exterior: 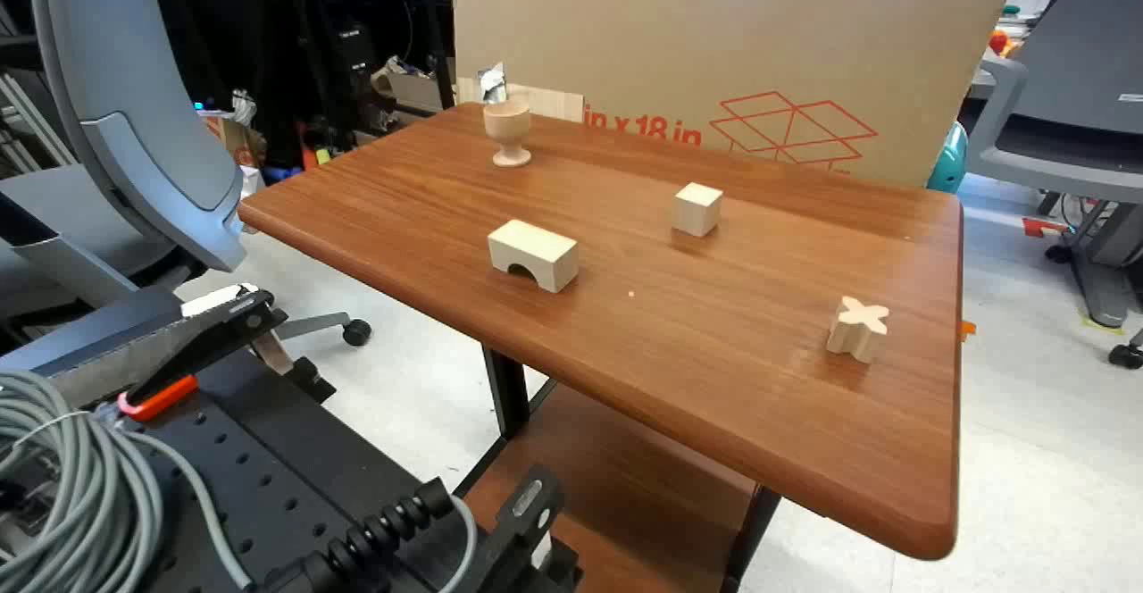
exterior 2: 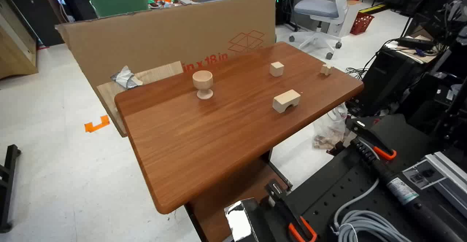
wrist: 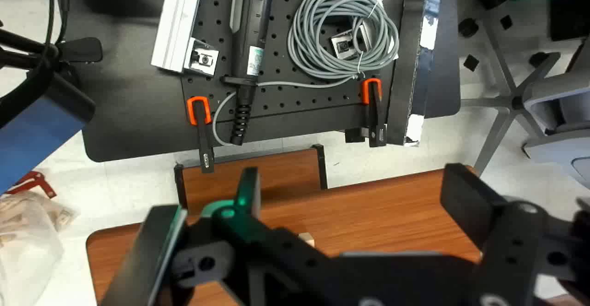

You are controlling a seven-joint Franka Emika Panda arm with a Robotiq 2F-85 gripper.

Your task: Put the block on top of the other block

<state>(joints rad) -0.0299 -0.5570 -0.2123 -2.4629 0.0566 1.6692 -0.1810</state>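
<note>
The block, a small light-wood cube (exterior: 696,210), sits on the brown table and also shows in an exterior view (exterior 2: 277,69). The other block, a larger pale bridge-shaped piece (exterior: 534,254), stands apart from the cube with its arch cutout facing down; it shows in both exterior views (exterior 2: 286,101). My gripper (wrist: 356,200) is open, with its black fingers wide apart and nothing between the fingertips. It is seen only in the wrist view. A small part of a pale wooden piece (wrist: 307,239) shows there beside a finger linkage; the rest is hidden and I cannot tell which piece it is.
A cross-shaped wooden piece (exterior: 857,329) and a wooden goblet (exterior: 508,133) stand on the table (exterior: 759,379). A large cardboard sheet (exterior: 732,57) stands along the far edge. A black perforated bench (wrist: 295,94) with coiled cable (wrist: 318,57) and clamps lies beside the table.
</note>
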